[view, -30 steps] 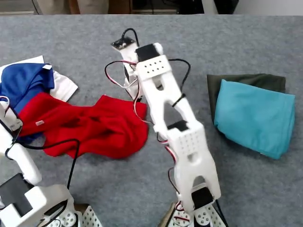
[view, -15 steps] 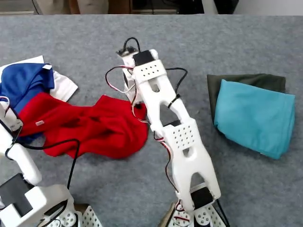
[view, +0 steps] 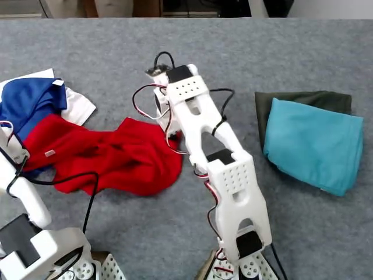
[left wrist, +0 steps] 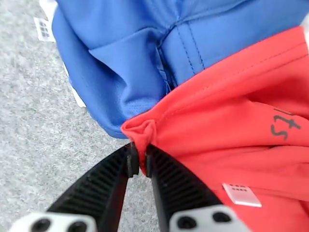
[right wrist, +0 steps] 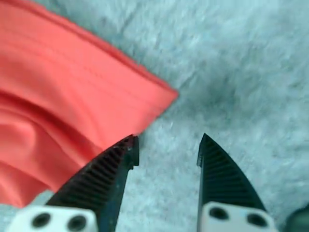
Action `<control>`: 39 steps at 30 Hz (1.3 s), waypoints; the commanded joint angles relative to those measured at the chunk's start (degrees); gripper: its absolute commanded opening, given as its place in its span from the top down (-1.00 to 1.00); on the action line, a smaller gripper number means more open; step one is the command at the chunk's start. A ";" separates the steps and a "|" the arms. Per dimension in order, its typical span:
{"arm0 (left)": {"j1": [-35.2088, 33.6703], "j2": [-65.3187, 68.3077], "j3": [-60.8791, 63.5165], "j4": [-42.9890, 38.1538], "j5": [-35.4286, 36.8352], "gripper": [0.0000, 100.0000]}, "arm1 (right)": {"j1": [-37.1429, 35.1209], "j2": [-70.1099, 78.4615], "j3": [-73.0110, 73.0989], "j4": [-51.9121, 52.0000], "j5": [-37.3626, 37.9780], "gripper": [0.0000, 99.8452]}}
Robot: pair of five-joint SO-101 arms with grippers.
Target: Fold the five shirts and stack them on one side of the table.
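Pinching a fold of the red shirt (left wrist: 231, 111) in my left pincer (left wrist: 139, 163), I am keeping it closed just beside the blue shirt (left wrist: 145, 58). My right pincer (right wrist: 169, 141) is hanging open at the red shirt's corner over the grey surface (right wrist: 241, 72). Well apart, the teal shirt (view: 315, 143) is lying folded on the dark green shirt (view: 303, 99).

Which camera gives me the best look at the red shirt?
The high view: the red shirt lies crumpled there, nearly whole. The left wrist view shows an edge pinched by the left gripper; the right wrist view, one corner beside the open right gripper.
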 commanded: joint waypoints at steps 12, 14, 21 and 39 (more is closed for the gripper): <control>-0.97 -2.77 -0.18 -0.44 0.62 0.96 | -6.29 17.36 -24.92 5.19 0.09 0.58; -0.97 -2.77 -0.18 -0.35 0.53 0.96 | -6.11 18.33 -24.92 5.19 0.09 0.58; -0.97 -2.77 -0.18 -0.26 0.53 0.96 | -6.02 19.30 -25.19 5.19 -2.02 0.66; -0.97 -2.77 -0.09 -0.26 0.53 0.96 | -2.15 19.21 -25.01 5.19 -2.20 0.47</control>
